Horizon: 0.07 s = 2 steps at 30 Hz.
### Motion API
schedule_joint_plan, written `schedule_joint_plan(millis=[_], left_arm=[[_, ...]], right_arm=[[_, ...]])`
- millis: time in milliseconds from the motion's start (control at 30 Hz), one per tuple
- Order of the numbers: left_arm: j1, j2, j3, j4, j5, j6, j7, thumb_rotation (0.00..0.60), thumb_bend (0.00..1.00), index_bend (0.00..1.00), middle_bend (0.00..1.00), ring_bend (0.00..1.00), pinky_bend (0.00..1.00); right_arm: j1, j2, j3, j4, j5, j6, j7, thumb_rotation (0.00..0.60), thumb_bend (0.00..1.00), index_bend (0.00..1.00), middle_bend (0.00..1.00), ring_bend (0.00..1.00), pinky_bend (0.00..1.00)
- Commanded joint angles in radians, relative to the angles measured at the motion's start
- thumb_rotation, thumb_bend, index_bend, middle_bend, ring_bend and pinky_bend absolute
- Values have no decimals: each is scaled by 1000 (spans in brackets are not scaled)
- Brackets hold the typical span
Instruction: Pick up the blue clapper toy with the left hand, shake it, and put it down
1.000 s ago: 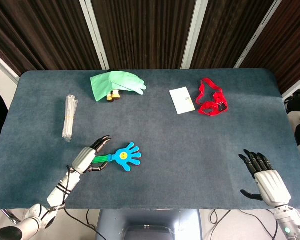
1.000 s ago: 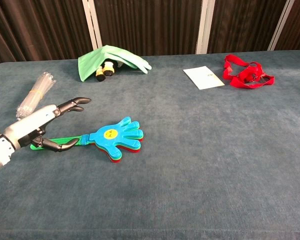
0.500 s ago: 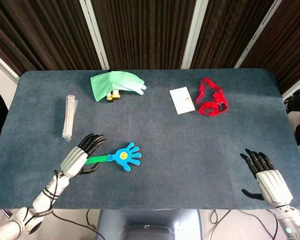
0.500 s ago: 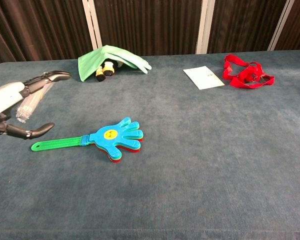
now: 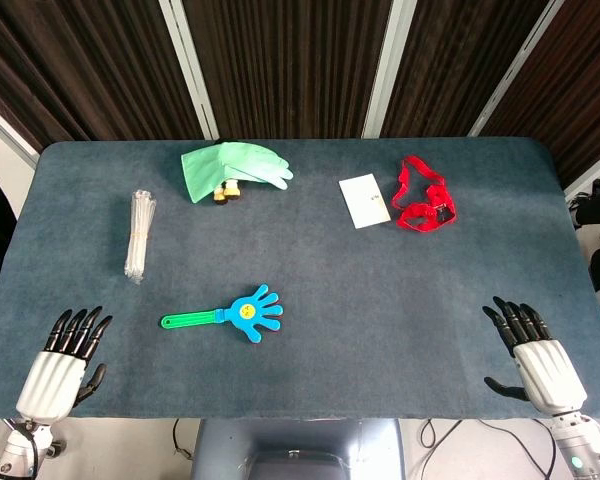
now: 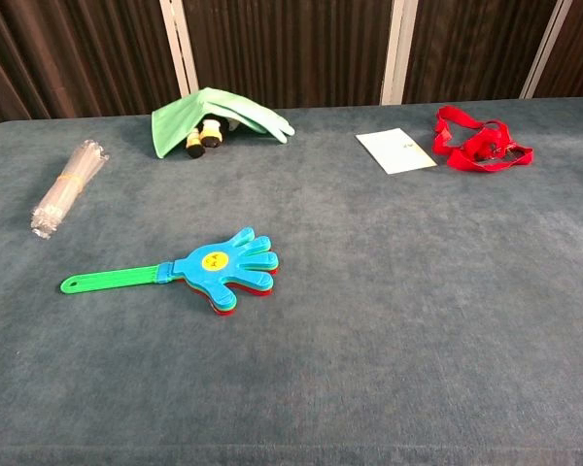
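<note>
blue table [image 5: 380, 300]: green glove [image 5: 232, 166], straw bundle [image 5: 137, 234] beyond blue clapper toy [image 5: 242, 313].

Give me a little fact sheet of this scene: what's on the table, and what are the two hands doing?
clapper: lies flat on the table, blue palm with a green handle pointing left, nothing touching it
left hand: at the near left edge, fingers apart, holding nothing
right hand: at the near right edge, fingers apart, holding nothing
far side: green glove, white card, red strap
left side: clear tube bundle
</note>
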Motion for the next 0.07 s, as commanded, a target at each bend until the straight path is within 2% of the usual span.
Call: schedule_joint_plan(millis=[33,67], left_arm=[[9,17,-10,-37,-23,-37,7,600,391,0,0,0,0],[9,23,-9,-47,-23,-48,-1,600,392,0,0,0,0]], right_arm=[[3,0,3,3,7,-8,3,600,213,0,0,0,0],[5,0,3,3,8,-12,4,600,212,0,0,0,0]])
